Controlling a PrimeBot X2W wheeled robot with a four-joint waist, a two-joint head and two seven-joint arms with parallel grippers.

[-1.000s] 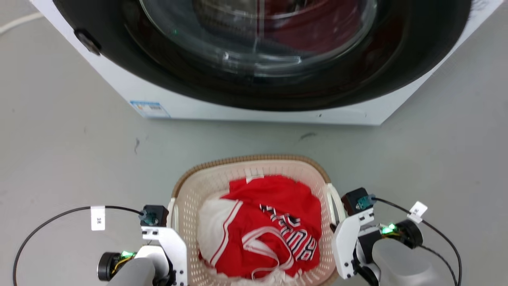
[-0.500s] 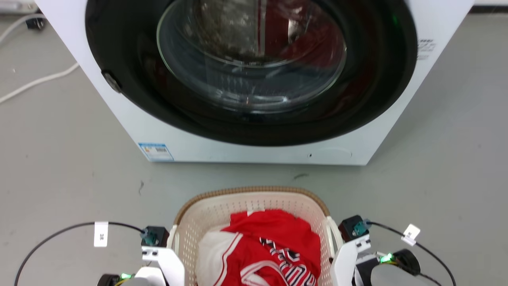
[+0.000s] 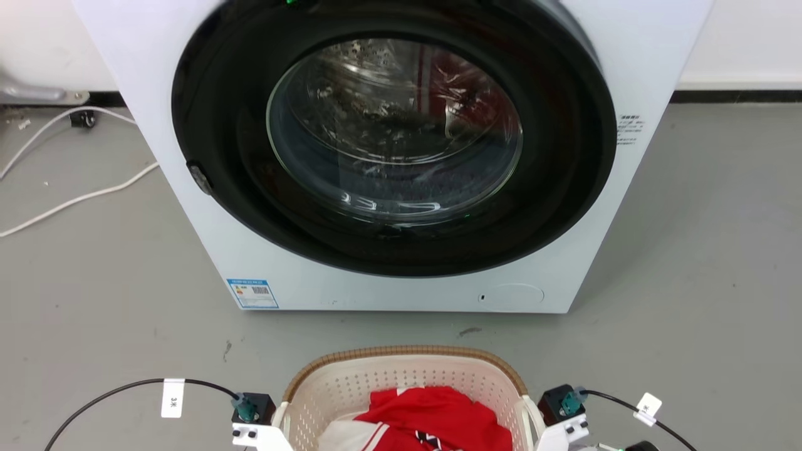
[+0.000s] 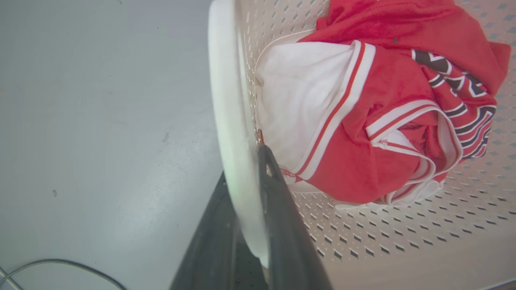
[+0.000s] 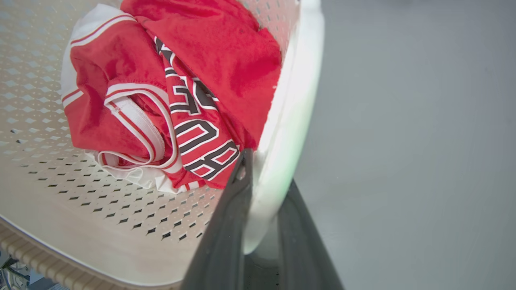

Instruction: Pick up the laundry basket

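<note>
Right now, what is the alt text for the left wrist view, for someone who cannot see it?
The left gripper is shut on the white side handle of a cream perforated plastic laundry basket, one dark finger either side. A crumpled red-and-white jersey lies inside, and grey floor lies to the view's left.

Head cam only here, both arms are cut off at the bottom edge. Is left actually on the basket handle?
Observer: Yes. In the left wrist view, the left gripper is closed across the white left handle of the laundry basket, one finger inside the wall, one outside.
Operator: Right side?
Observer: Same: the right gripper clamps the right handle, its inner finger beside the red jersey.
Operator: How full?
Observer: The jersey is bunched in the middle, with bare perforated floor around it.
</note>
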